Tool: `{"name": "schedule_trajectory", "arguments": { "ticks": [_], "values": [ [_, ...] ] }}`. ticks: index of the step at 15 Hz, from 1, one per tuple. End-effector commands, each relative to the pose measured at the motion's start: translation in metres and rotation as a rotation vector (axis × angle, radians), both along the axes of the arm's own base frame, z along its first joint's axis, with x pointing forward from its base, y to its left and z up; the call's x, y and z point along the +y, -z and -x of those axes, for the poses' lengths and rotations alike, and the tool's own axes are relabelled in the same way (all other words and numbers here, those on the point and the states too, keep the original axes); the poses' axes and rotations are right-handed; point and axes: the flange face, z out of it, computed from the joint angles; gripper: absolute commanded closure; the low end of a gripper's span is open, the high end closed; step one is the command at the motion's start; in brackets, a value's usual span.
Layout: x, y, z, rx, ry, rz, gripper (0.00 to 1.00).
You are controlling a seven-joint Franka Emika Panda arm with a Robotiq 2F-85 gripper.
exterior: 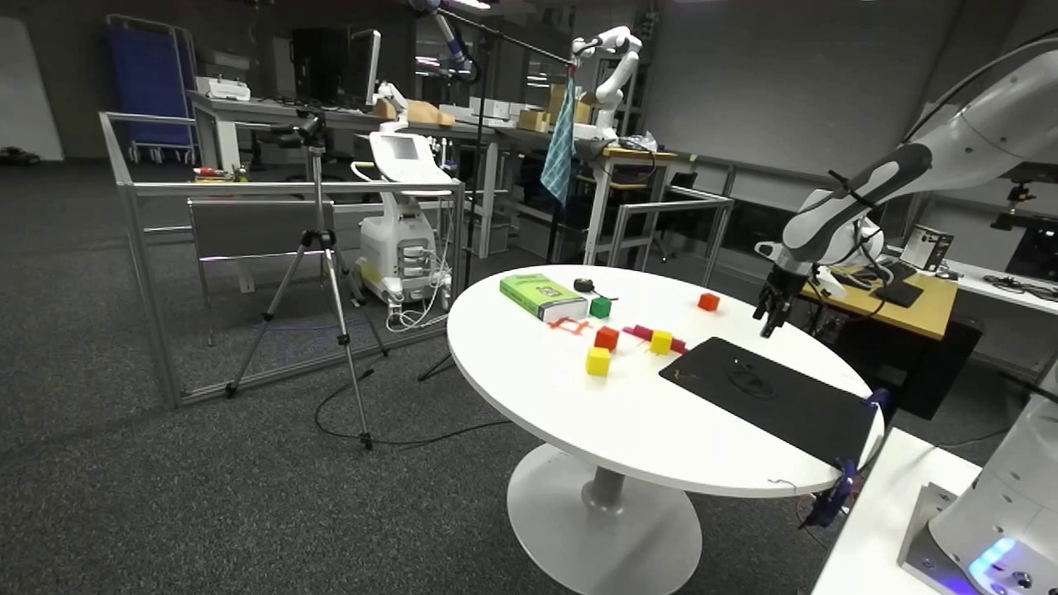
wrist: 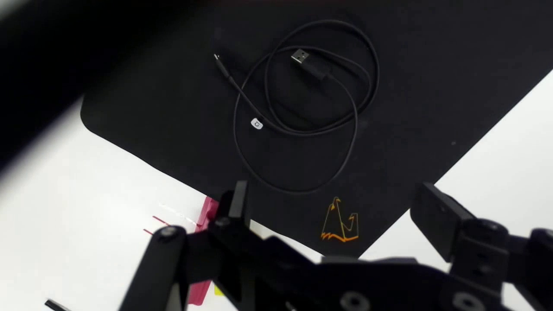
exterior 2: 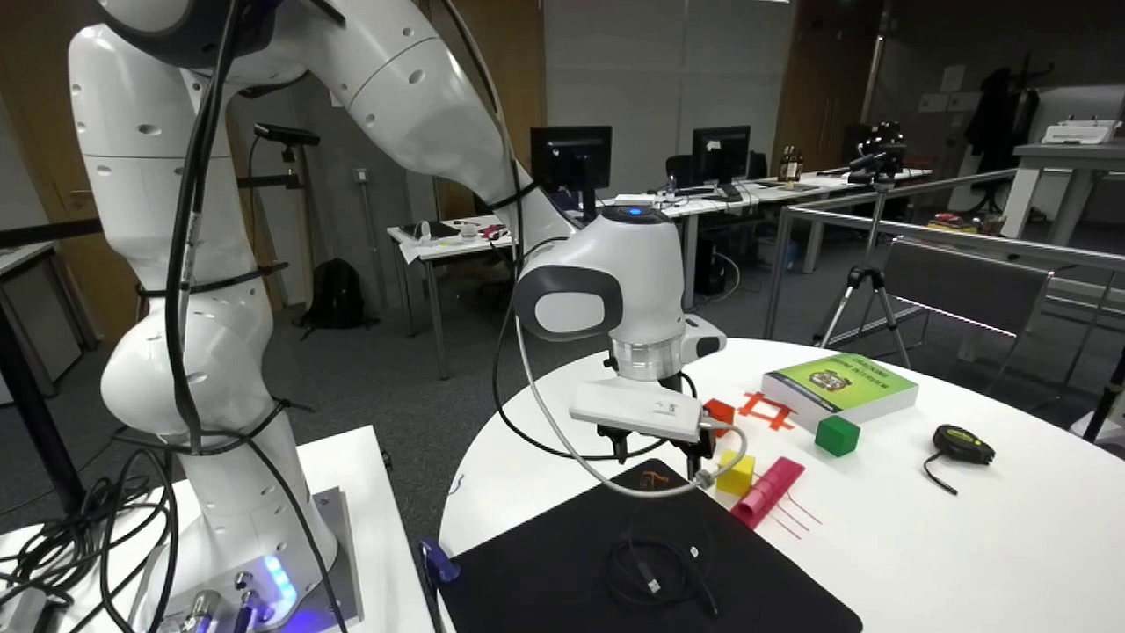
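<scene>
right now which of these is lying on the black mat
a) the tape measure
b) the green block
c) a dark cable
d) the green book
C: the wrist view shows the dark cable in loose loops on the black mat, its metal plug in sight, while the fingers stand apart with nothing held between them.

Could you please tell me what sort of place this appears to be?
Most likely a robotics lab: besides the Franka Emika Panda arm in the foreground, another white robot arm stands in the background of an exterior view, and a tripod is set up nearby.
</scene>
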Motion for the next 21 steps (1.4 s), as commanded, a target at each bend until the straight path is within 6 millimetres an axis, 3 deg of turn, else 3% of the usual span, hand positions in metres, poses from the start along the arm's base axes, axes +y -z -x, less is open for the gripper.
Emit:
{"name": "schedule_trajectory", "arguments": {
  "ticks": [1, 6, 15, 21],
  "values": [
    [0.001, 0.001, 0.0, 0.004, 0.0, -0.001, 0.0],
    [0.013, -0.003, 0.004, -0.094, -0.085, 0.054, 0.0],
    [0.031, 0.036, 0.051, -0.15, -0.378, 0.201, 0.0],
    [0.014, 0.059, 0.051, -0.111, -0.28, 0.151, 0.0]
  ]
}}
